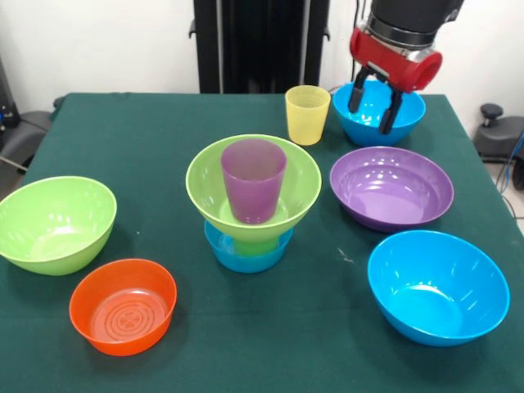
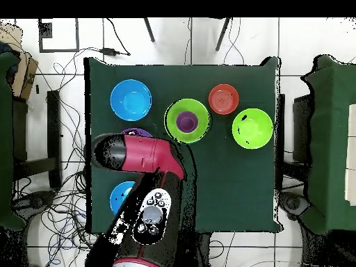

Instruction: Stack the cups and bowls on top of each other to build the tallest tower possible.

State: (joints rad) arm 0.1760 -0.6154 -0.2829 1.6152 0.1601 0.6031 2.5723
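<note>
The tower stands mid-table: a small blue bowl (image 1: 246,254) at the bottom, a green cup (image 1: 255,242) barely showing in it, a lime green bowl (image 1: 254,184) (image 2: 186,121) on that, and a purple cup (image 1: 254,182) (image 2: 185,122) upright in the green bowl. My gripper (image 1: 375,105) hangs at the far right, open and empty, its fingers (image 1: 392,113) spread over a wide purple bowl. The yellow cup (image 1: 308,115) stands just left of the far blue bowl. In the overhead view the arm (image 2: 139,156) hides the gripper.
The wide purple bowl (image 1: 391,187) (image 2: 137,132) sits in front of the far blue bowl. Another blue bowl (image 1: 438,286) (image 2: 131,99) is at the near right. A lime green bowl (image 1: 56,223) (image 2: 252,128) and a small orange bowl (image 1: 123,304) (image 2: 224,99) are at the near left.
</note>
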